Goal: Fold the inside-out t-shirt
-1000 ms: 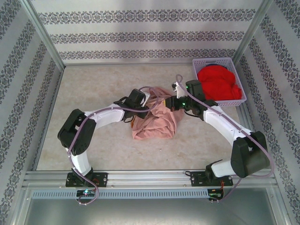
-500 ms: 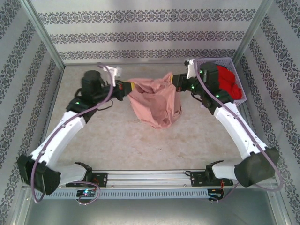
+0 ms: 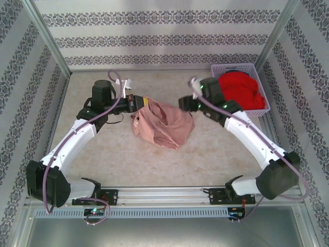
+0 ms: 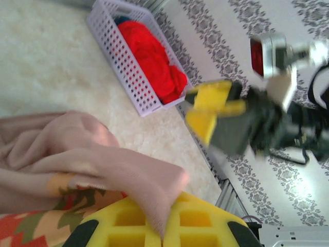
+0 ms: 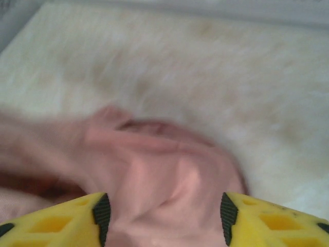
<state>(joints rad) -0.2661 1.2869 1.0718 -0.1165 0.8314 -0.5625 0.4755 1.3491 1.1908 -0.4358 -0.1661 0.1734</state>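
The inside-out t-shirt is a dusty pink bunch sagging onto the table between the two arms. My left gripper is shut on its upper left edge. In the left wrist view the pink fabric is pinched between the yellow jaws of the left gripper, with the orange and dark print beside them. My right gripper hovers at the shirt's upper right, open. In the right wrist view the right gripper has its jaws spread wide, and the blurred shirt lies beyond them, loose.
A white perforated basket holding a bright red garment stands at the back right, close behind the right arm. It also appears as the basket in the left wrist view. Patterned walls and metal posts enclose the table.
The shirt was stretched in the air between both shut grippers. The right gripper has now opened and let go, and the shirt has slumped down toward the left gripper's side.
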